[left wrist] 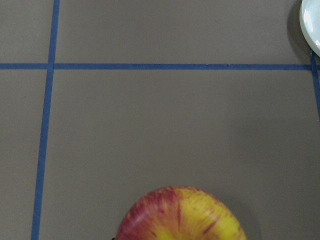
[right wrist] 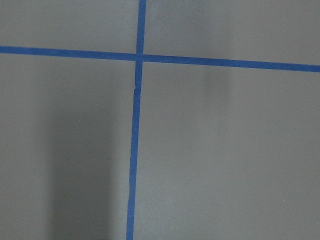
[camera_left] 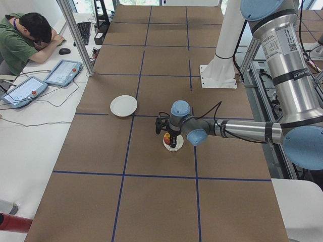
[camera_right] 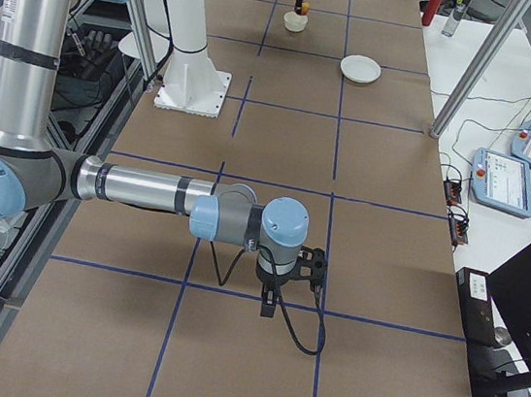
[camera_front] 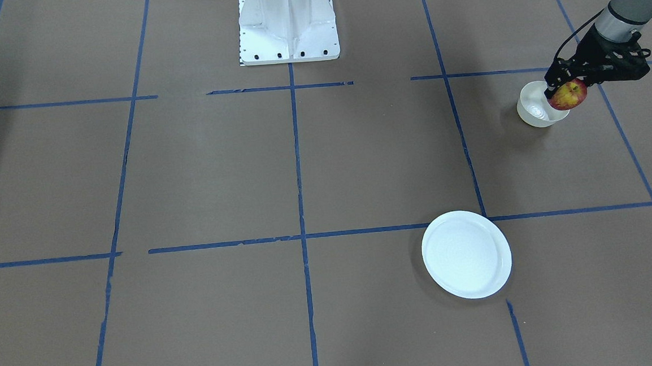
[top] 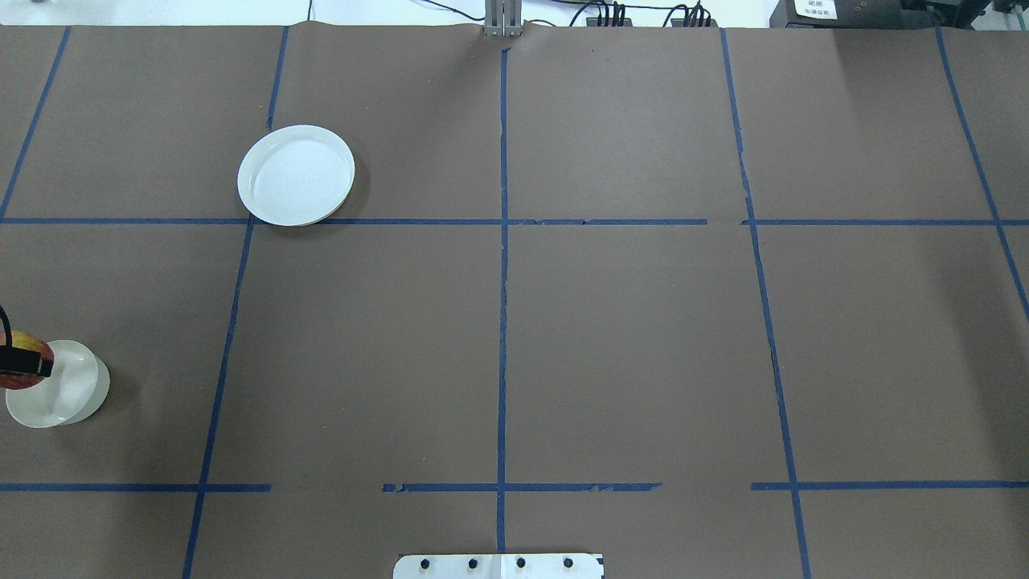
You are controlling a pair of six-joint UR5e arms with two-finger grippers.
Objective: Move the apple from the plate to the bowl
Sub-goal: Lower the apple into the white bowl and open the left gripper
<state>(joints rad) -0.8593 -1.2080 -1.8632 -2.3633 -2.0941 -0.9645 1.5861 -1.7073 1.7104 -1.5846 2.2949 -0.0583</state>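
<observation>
My left gripper point(camera_front: 567, 89) is shut on the red and yellow apple point(camera_front: 568, 96) and holds it just above the rim of the small cream-white bowl point(camera_front: 532, 111). In the overhead view the apple point(top: 28, 344) hangs over the left rim of the bowl point(top: 68, 394) at the view's left edge. The left wrist view shows the apple's top point(left wrist: 180, 215). The white plate point(camera_front: 466, 253) lies bare, apart from the bowl. My right gripper point(camera_right: 271, 302) hovers low over the table far from both dishes; it is open.
The robot's white base point(camera_front: 288, 21) stands at the middle of the table's back edge. Blue tape lines point(camera_front: 300, 207) cross the brown table cover. A person point(camera_left: 25, 40) sits at a side desk with pendants and cables.
</observation>
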